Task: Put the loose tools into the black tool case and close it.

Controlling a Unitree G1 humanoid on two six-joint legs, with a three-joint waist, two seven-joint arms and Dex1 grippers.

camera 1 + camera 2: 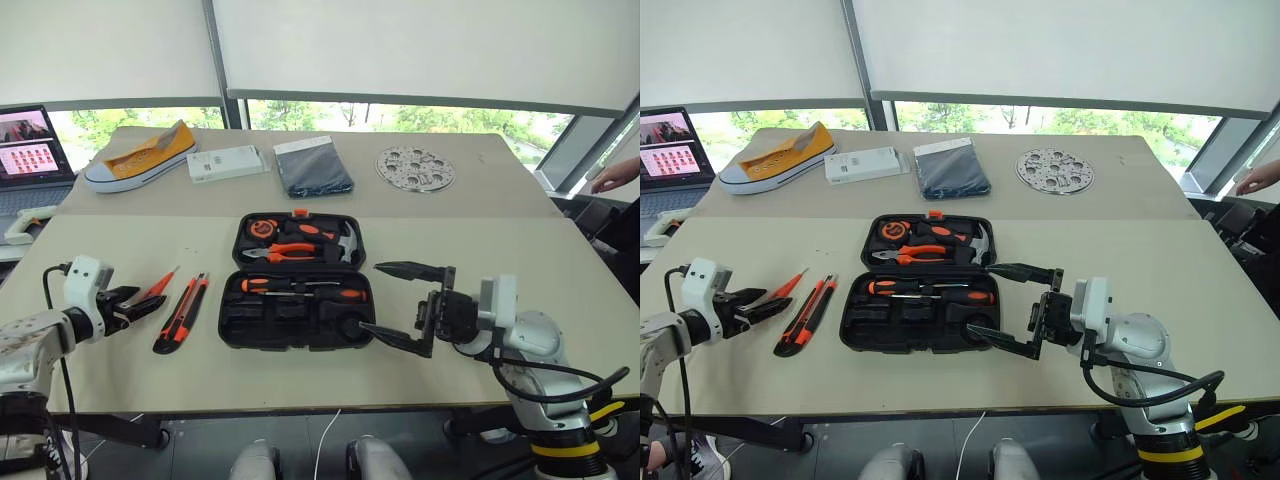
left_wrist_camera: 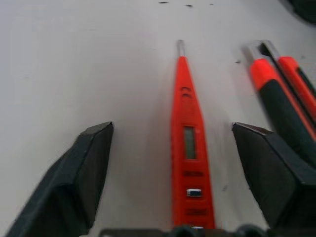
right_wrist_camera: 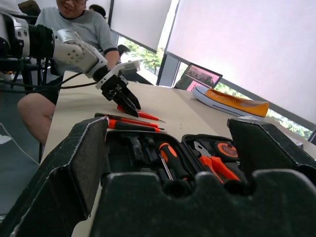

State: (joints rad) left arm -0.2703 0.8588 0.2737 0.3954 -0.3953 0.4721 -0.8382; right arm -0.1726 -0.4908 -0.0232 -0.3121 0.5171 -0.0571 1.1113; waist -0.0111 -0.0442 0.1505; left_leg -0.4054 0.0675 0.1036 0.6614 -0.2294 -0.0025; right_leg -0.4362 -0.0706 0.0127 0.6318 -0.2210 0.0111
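Step in hand: judged to be the pick-up of the slim all-orange screwdriver (image 2: 189, 148), one of the loose tools left of the case.
Left gripper (image 2: 177, 163): jaws apart and straddling the slim screwdriver's handle, one finger on each side, neither pad touching it yet; nothing gripped.
Doing it well: keep the handle centred between the fingers and close on its thick part. The orange-and-black utility knife (image 1: 183, 311) lies just beside, so the near finger should stay off it while closing.
Right gripper (image 1: 398, 306): spread wide and empty, hanging over the case's right edge at about 3 o'clock from the case centre.
Black tool case (image 1: 297, 280): lies open on the near table, lid half at 12 o'clock, base half at 6 o'clock.
Lid half: holds the tape measure (image 1: 262, 229), pliers (image 1: 285, 252) and hammer (image 1: 335, 238), each seated in its recess.
Base half: two orange-and-black screwdrivers (image 1: 305, 289) lie across the upper recesses; the lower recesses look dark, contents hard to tell.
Loose tools: slim screwdriver and utility knife rest on the table at 9 o'clock from the case, near it, not touching it.
Risk: a skewed close could roll the slim screwdriver into the knife.
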